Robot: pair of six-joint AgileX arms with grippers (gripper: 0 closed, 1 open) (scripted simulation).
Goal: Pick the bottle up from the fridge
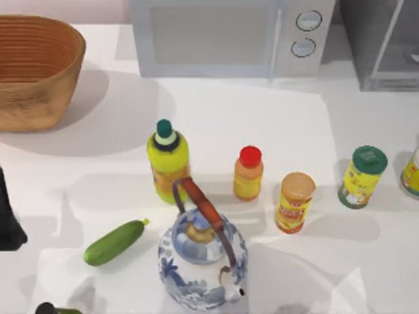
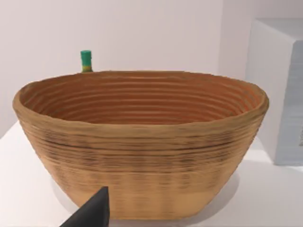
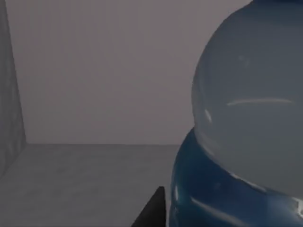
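- Right wrist view put your right pincer [image 3: 163,215] inside the grey fridge [image 3: 94,179], just beside the bottle [image 3: 246,118]; one dark finger [image 3: 154,210] showed near the blue label band, and you could not tell how far it stood open or whether it had hold.
- Judge the clear plastic light, smooth and likely slippery, thin-walled enough to dent; you would grip the body near the band, squarely and gently.
- Left pincer [image 2: 90,213] sat parked facing the basket [image 2: 142,142] on the bench [image 1: 262,124].

Two bottles [image 1: 169,165] [image 1: 248,173], three canisters [image 1: 294,202] [image 1: 362,176] [image 1: 411,173], one cucumber [image 1: 115,242], one kettle [image 1: 202,258].
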